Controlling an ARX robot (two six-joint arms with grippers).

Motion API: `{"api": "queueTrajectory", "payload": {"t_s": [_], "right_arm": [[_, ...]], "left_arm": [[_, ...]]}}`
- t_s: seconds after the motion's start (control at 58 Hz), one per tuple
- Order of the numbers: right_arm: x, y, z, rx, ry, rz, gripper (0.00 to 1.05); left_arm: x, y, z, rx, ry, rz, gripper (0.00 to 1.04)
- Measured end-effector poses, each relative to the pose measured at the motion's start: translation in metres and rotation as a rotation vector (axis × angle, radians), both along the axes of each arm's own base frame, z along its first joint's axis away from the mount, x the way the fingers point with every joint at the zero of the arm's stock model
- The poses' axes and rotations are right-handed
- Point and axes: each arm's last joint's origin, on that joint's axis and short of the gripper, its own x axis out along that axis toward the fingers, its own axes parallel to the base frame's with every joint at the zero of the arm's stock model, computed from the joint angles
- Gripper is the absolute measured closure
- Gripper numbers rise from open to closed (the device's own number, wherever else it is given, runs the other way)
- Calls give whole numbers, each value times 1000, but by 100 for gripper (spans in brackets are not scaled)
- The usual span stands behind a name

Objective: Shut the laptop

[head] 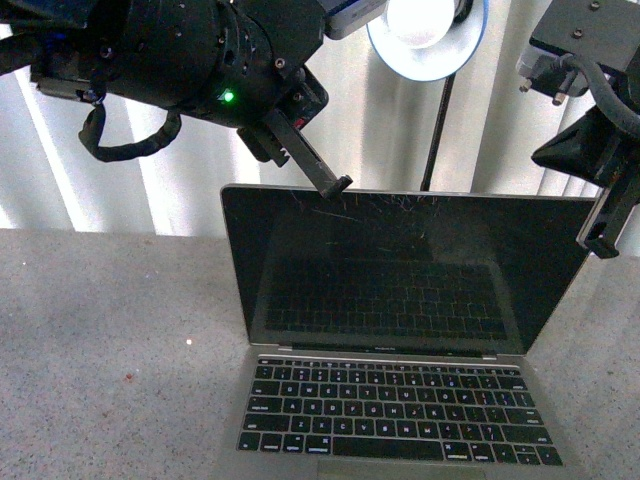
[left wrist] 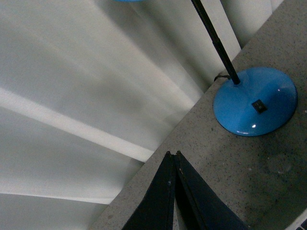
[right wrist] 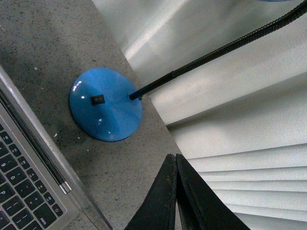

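Laptop [head: 390,400] was open, lid [head: 400,250] upright; closing not yet begun. L pincer [head: 338,184] clenched, empty, tip at lid top edge. R pincer [head: 597,240] clenched, empty, beside lid's right edge. Whole push-down was left to do.

Laptop [head: 400,335]: grey-silver body. Keys [head: 395,405] are black with small white legends. Screen [head: 400,250] is glossy black, with fine pale scratches near its upper edge and a dim reflection of the keys.

Tabletop [head: 110,340]: grey, finely speckled with darker and lighter flecks.

Lamp base [right wrist: 105,105]: bright glossy blue with white glints; switch [right wrist: 97,99] is black. Lamp stem [right wrist: 216,52] is black and ribbed. Lamp shade [head: 425,40] has a blue rim and glows white inside.

Curtain [head: 150,180]: white to pale grey, pleated in bands of light and shadow.

Left arm [head: 170,50]: black casing with one green light [head: 228,97].

Left claw [left wrist: 172,154] and right claw [right wrist: 173,157]: matte black.
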Motion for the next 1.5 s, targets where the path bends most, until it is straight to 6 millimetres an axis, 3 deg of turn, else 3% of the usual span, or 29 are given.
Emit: {"api": "queueTrajectory", "payload": {"t_s": [0.345,1.5], "right_arm": [[6,8,-6,-14,39,42,102],[-3,12,-16,-63,91,118,102]], "left_arm": [[15,-2,-9,111,90,-23,101],[2,-6,-18,176,187,-91,101]]}}
